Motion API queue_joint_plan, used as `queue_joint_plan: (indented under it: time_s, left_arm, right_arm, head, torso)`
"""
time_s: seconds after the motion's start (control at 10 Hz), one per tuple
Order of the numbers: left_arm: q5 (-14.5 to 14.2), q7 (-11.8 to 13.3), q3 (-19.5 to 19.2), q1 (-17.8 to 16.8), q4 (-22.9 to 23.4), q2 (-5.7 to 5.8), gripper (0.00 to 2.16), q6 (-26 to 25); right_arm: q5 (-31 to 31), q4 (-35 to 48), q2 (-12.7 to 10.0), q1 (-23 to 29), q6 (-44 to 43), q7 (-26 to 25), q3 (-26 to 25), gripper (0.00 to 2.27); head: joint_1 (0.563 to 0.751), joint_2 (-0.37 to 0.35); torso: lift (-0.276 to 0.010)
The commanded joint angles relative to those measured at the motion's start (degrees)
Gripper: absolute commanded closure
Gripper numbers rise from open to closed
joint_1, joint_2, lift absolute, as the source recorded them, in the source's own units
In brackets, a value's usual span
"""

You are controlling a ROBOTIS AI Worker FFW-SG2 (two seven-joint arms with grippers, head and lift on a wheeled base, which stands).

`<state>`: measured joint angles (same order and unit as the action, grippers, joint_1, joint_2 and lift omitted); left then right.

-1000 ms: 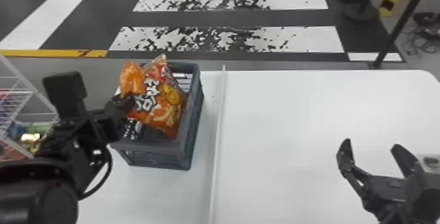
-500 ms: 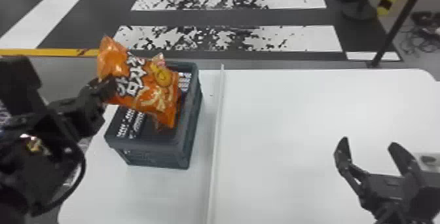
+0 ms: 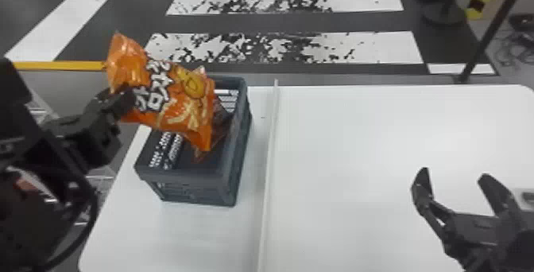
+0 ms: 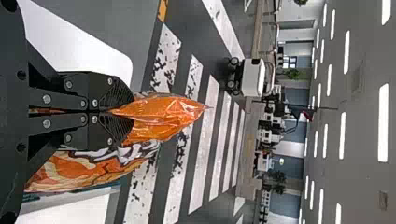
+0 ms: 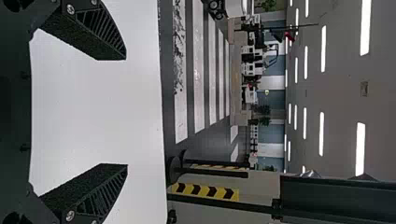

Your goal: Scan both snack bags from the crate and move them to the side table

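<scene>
Left gripper (image 4: pixel 127 111) has its fingers clenched on the orange bag (image 3: pixel 178 104), pinching it near one end so that a crumpled orange tip pokes out past the fingertips. The bag hangs tilted over the crate (image 3: pixel 186 175), its lower corner across the opening; whether that corner is clear of the rim, I cannot tell. Right gripper (image 3: pixel 455 173) waits over the other side of the white table (image 3: pixel 377 152), fingers spread wide, grasping nothing.

By the look of it, the job is in its first half. One bag is gripped and seems mostly lifted out, but it is not set down anywhere. Whether it has been scanned, the pictures do not tell. Behind it in the crate sits a darker, reddish shape (image 3: pixel 223 122), probably the second bag, though too much is hidden to be sure.

So what remains, I judge, is to bring the orange bag fully away from the crate, scan it if that is not done, and lay it on the side table, then do the same with the other. Which surface counts as the side table is unclear.
</scene>
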<state>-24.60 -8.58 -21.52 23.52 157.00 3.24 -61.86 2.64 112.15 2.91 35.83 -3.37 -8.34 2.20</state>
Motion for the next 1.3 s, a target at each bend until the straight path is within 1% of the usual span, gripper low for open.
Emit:
queue_joint_plan:
  time_s: [0.0, 0.1, 0.2, 0.3, 0.4, 0.5, 0.6, 0.7, 0.8, 0.9, 1.0, 1.1, 1.2]
  left_arm:
    - [-1.3, -0.4, 0.5, -0.1, 1.5, -0.34, 2.14, -0.7]
    - [-3.8, -0.4, 1.6, -0.1, 1.2, -0.51, 2.14, -0.7]
    - [-5.0, -0.2, 4.5, -0.1, -1.0, -0.69, 2.14, -0.3]
    - [-7.7, 0.9, 7.4, -0.3, -5.3, -1.13, 2.15, 1.1]
    - [-11.3, 3.3, 9.0, -0.2, -10.4, -2.01, 2.14, 3.9]
    - [-14.3, 6.1, 11.4, -0.2, -16.6, -2.71, 2.14, 7.9]
    - [-14.4, 7.8, 14.8, -0.1, -21.0, -3.24, 2.15, 11.6]
    - [-14.0, 9.4, 18.2, -0.2, -25.3, -3.39, 2.14, 15.8]
    - [-11.6, 10.4, 21.7, -0.8, -29.5, -3.39, 2.14, 17.9]
    - [-9.9, 10.6, 24.4, -1.6, -33.6, -3.39, 2.14, 20.1]
    - [-8.2, 10.8, 26.3, -2.4, -37.0, -3.39, 2.14, 20.2]
    - [-7.0, 11.4, 28.2, -3.7, -40.7, -3.39, 2.14, 20.8]
    - [-7.0, 13.6, 30.5, -5.6, -45.4, -3.39, 2.14, 23.0]
  right_arm:
    - [0.0, 0.0, 0.0, 0.0, -0.2, 0.0, 0.0, 0.11]
    - [0.0, 0.0, 0.0, 0.0, -0.2, 0.0, 0.0, 0.11]
    - [0.1, 0.0, 0.0, 0.0, -0.2, 0.0, 0.0, 0.11]
    - [0.2, 0.0, 0.0, -0.1, -0.7, 0.0, 0.1, 0.11]
    - [0.3, -0.3, -0.1, -0.2, -1.4, -0.2, 0.3, 0.11]
    - [0.5, -0.2, -0.3, -0.2, -2.3, -0.4, 0.2, 0.11]
    - [0.6, -0.3, -0.3, -0.2, -2.3, -0.4, 0.0, 0.11]
    - [0.8, -0.3, -0.2, -0.2, -2.3, -0.5, -0.2, 0.11]
    - [0.8, -0.3, -0.2, -0.2, -2.5, -0.5, -0.2, 0.11]
    - [1.0, -0.3, -0.2, -0.2, -2.8, -0.7, -0.2, 0.11]
    - [1.1, -0.3, -0.2, -0.2, -2.8, -1.0, -0.3, 0.11]
    - [1.1, -0.2, -0.2, -0.1, -2.8, -1.6, -0.4, 0.11]
    - [1.1, -0.3, -0.1, -0.1, -2.8, -1.7, -0.4, 0.11]
  head:
    - [0.695, 0.120]
    - [0.695, 0.109]
    - [0.695, 0.089]
    - [0.695, 0.053]
    - [0.695, 0.028]
    - [0.695, -0.023]
    - [0.695, -0.071]
    - [0.695, -0.117]
    - [0.695, -0.137]
    - [0.695, -0.178]
    - [0.695, -0.209]
    - [0.695, -0.236]
    - [0.695, -0.264]
  torso:
    - [-0.075]
    - [-0.075]
    - [-0.075]
    - [-0.075]
    - [-0.075]
    - [-0.075]
    - [-0.075]
    - [-0.075]
    - [-0.075]
    - [-0.075]
    - [-0.075]
    - [-0.075]
    - [-0.075]
